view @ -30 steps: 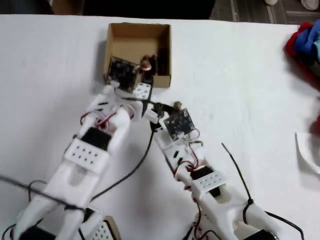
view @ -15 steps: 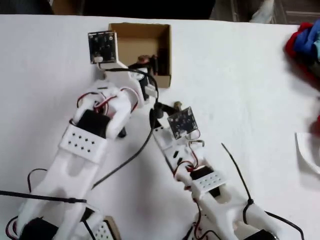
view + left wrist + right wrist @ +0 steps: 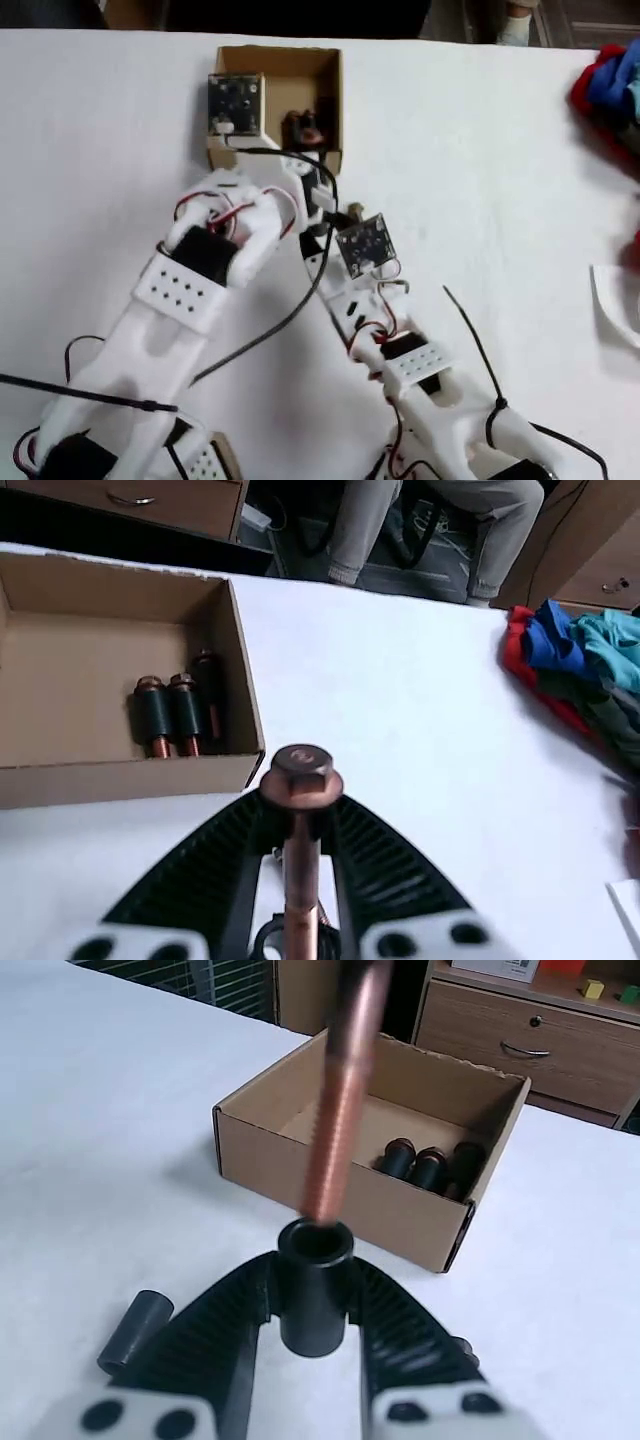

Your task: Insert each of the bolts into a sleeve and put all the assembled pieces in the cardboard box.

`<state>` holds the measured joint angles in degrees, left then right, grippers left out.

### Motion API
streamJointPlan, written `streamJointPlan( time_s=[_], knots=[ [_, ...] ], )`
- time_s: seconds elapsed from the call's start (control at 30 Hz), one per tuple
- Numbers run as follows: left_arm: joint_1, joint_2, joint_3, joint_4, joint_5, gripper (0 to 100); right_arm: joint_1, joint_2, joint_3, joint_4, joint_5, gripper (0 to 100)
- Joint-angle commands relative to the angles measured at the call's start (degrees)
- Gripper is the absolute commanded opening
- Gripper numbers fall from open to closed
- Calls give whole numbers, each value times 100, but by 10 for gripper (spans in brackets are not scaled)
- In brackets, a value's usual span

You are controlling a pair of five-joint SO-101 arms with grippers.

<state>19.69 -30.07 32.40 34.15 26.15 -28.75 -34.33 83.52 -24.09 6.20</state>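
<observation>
Now my left pincer (image 3: 300,825) is clamped on a copper bolt (image 3: 301,780), and my right pincer (image 3: 315,1305) grips a black sleeve (image 3: 315,1250) upright, bore open, so the bolt's tip meets its mouth for insertion. Just beyond, the cardboard box (image 3: 330,1195) holds three assembled pieces (image 3: 428,1165) along one wall; a spare sleeve (image 3: 135,1332) lies on the table (image 3: 100,1080) nearby.

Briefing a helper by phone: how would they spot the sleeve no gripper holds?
Start at the cardboard box on the white table. Near it the right gripper holds an upright black sleeve. The spare sleeve lies on its side beside that gripper, empty and ungripped.
</observation>
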Motion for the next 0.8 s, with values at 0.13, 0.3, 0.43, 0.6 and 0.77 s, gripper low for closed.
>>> streamJointPlan(
  time_s=[0.13, 0.3, 0.43, 0.6, 0.77],
  knots=[
    [-9, -26, 541, -862, 35, 25, 66, 4, -70, -145, -53, 20],
    [-9, -26, 690, -1204, 35, 25, 48, 4, -70, -145, -62, 20],
    [26, -26, 699, -1213, 35, 25, 57, -4, -70, -145, -88, 20],
    [18, -18, 910, -1213, 26, 25, 57, -31, -70, -154, -97, 20],
    [44, -18, 1218, -1240, -668, 25, 66, -31, -70, -154, -97, 20]
  ],
)
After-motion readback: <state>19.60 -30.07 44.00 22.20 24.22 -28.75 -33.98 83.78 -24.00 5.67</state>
